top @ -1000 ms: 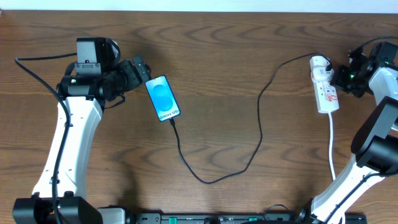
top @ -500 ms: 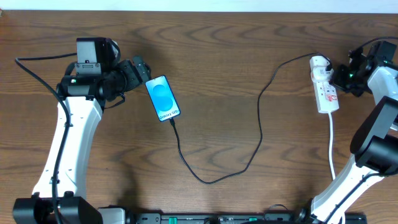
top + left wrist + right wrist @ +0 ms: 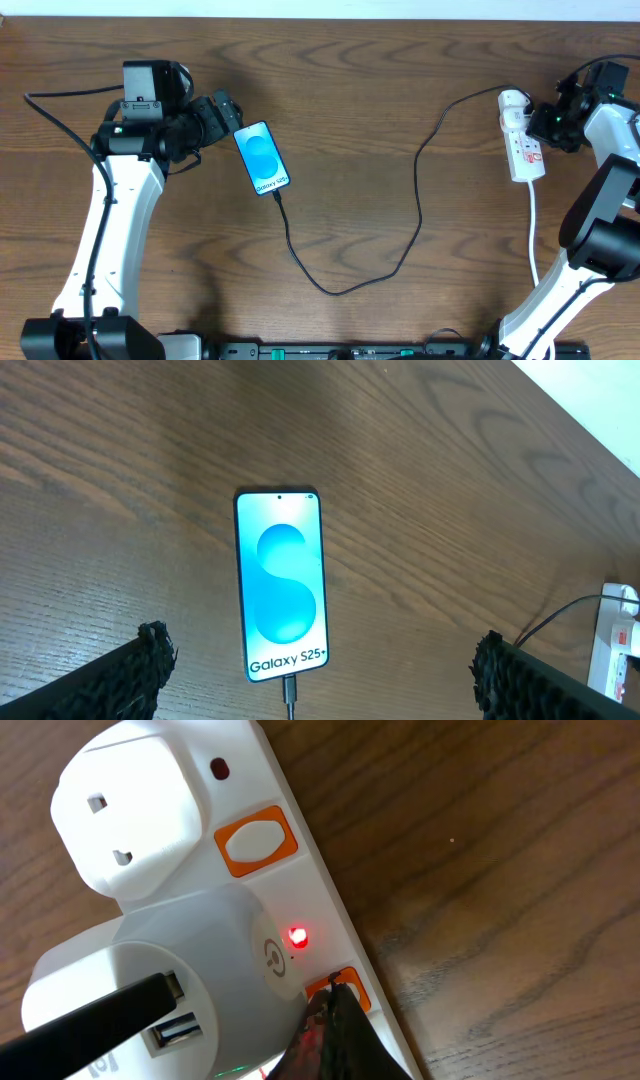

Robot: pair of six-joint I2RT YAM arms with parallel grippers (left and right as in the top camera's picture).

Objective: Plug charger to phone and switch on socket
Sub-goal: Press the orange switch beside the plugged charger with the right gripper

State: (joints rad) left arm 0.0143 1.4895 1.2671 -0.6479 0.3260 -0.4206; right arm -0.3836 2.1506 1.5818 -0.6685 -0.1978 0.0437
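Note:
The phone [image 3: 262, 158] lies face up on the table, blue screen lit, also in the left wrist view [image 3: 281, 586]. The black charger cable [image 3: 352, 285] is plugged into its lower end [image 3: 290, 692] and runs to the white adapter [image 3: 180, 990] on the socket [image 3: 523, 150]. My left gripper [image 3: 226, 110] is open just behind the phone, fingers wide apart [image 3: 330, 680]. My right gripper [image 3: 549, 122] is shut, its tip [image 3: 336, 998] pressing an orange switch [image 3: 342, 988] on the socket [image 3: 330, 910]. A red light [image 3: 297, 935] glows beside the switch.
A second white plug [image 3: 130, 810] sits in the socket's end outlet, with another orange switch [image 3: 256, 841] beside it. The socket's white cord [image 3: 533, 230] trails toward the front right. The table's far edge [image 3: 320, 17] runs along the top.
My right gripper has stayed on the socket's edge. The phone, cable and left arm have not moved.

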